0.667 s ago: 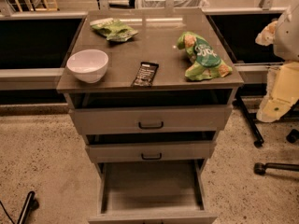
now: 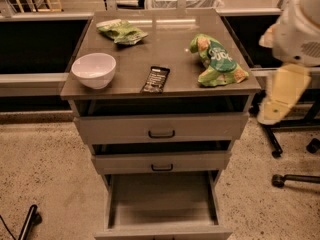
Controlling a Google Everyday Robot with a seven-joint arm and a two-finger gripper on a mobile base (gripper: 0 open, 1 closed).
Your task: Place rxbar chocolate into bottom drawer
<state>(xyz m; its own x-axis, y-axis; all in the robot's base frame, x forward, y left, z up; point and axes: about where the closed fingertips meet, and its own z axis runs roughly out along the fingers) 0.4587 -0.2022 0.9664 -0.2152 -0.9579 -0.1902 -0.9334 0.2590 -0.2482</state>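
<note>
The rxbar chocolate point(image 2: 156, 79), a small black bar with white lettering, lies flat on the grey cabinet top near its front edge, between the white bowl and a green snack bag. The bottom drawer point(image 2: 162, 199) is pulled open and shows a plain grey tray with nothing in it. My gripper point(image 2: 282, 96), white and pale yellow, hangs at the right of the cabinet, beside its front right corner and well away from the bar. It holds nothing that I can see.
A white bowl point(image 2: 94, 69) stands front left on the top. Green snack bags lie back left point(image 2: 122, 32) and right point(image 2: 216, 62). The two upper drawers point(image 2: 161, 129) stand slightly ajar. Office chair legs with castors point(image 2: 295, 176) are on the floor at the right.
My gripper and arm have shifted slightly left toward the cabinet's right side. The bar, bowl, bags and drawers have not moved.
</note>
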